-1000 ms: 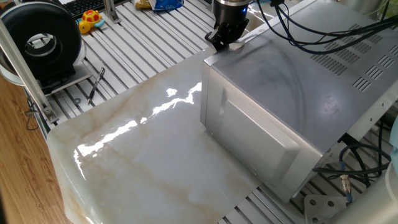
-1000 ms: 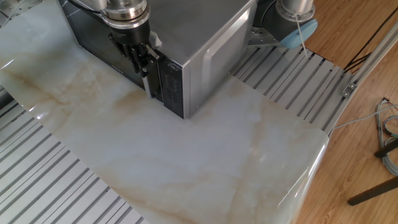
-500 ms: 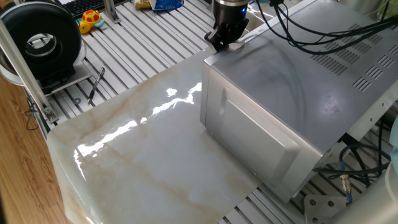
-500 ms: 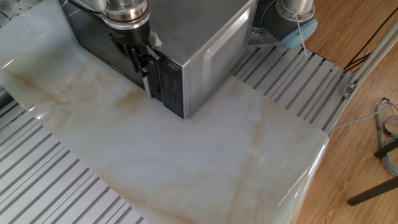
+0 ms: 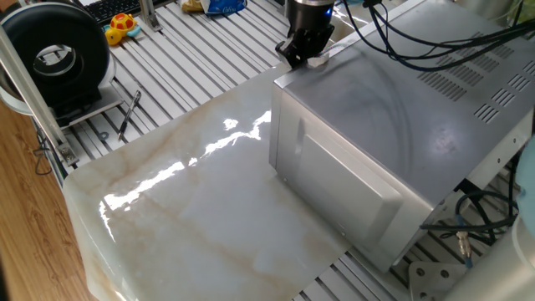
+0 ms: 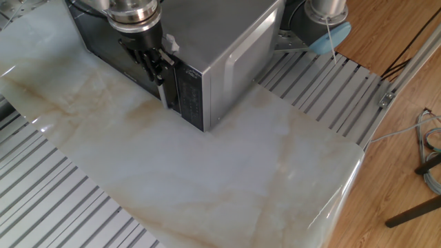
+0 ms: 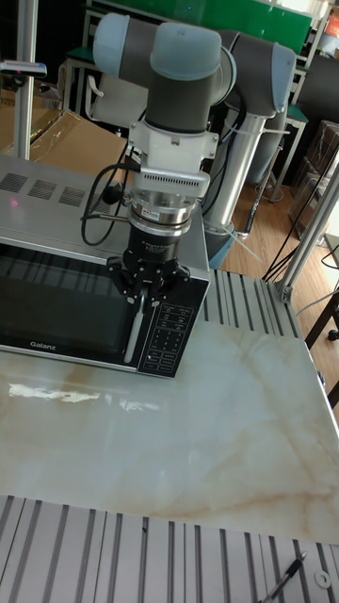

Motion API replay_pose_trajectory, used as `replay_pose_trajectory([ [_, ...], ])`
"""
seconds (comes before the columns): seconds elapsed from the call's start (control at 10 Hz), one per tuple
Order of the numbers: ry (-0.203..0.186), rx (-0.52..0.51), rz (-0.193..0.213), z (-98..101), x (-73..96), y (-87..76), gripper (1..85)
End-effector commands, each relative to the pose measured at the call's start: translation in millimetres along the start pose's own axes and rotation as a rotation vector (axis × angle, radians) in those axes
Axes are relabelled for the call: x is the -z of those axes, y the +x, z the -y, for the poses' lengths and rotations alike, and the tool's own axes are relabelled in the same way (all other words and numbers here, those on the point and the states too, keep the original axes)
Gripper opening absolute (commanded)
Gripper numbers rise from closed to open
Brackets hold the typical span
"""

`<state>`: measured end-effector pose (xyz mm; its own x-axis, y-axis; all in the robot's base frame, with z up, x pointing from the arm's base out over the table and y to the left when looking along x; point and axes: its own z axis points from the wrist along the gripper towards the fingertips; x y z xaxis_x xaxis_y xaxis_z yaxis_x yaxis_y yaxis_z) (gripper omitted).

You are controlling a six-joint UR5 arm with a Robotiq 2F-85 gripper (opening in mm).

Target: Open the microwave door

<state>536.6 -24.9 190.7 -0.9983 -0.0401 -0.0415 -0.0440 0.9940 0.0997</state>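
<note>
The microwave door is a dark panel marked Galanz on the grey microwave, and it looks flush with the box. A slim silver handle runs down its right edge, beside the keypad. My gripper comes down from above with its fingers drawn together on the top of that handle. From the other side, the gripper sits at the front top edge of the box, over the handle. From the keypad end of the box, only the gripper shows; the door is hidden.
The microwave stands on a glossy marble slab laid over slatted aluminium. Black cables lie across the slotted top. A black reel, a yellow toy and a pen-like tool lie to the left. The arm's base is behind the box.
The gripper has shifted slightly away from the keypad side, toward the door's hinge side. The door shows no clear gap.
</note>
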Motion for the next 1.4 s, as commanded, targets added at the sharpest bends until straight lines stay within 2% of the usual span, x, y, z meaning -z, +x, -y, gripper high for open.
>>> replay_pose_trajectory([
  [0.0, -0.044, 0.007, 0.027, -7.2, -6.2, -15.8, 1.0],
  [0.1, -0.054, 0.013, 0.035, -6.7, -7.1, -19.0, 1.0],
  [0.2, -0.086, 0.022, 0.033, -2.9, -7.8, -19.5, 1.0],
  [0.3, -0.058, 0.035, 0.041, 4.3, -9.3, -20.9, 1.0],
  [0.6, 0.001, 0.012, 0.0, 5.5, -2.0, -20.9, 1.0],
  [0.7, 0.028, 0.018, 0.013, 9.6, 3.2, -23.1, 1.0],
  [0.8, -0.009, 0.023, 0.017, 1.5, 7.4, -19.2, 22.0],
  [0.9, 0.026, 0.03, 0.0, 8.6, 8.4, -16.7, 23.0],
  [1.0, 0.021, 0.07, 0.004, 8.2, 5.9, -18.0, 39.7],
  [1.1, 0.015, 0.125, 0.027, 10.8, 2.2, -21.1, 65.3],
  [1.2, -0.007, 0.159, 0.045, 9.7, -1.3, -22.1, 83.7],
  [1.3, 0.011, 0.174, 0.038, 13.4, -1.3, -21.6, 85.0],
])
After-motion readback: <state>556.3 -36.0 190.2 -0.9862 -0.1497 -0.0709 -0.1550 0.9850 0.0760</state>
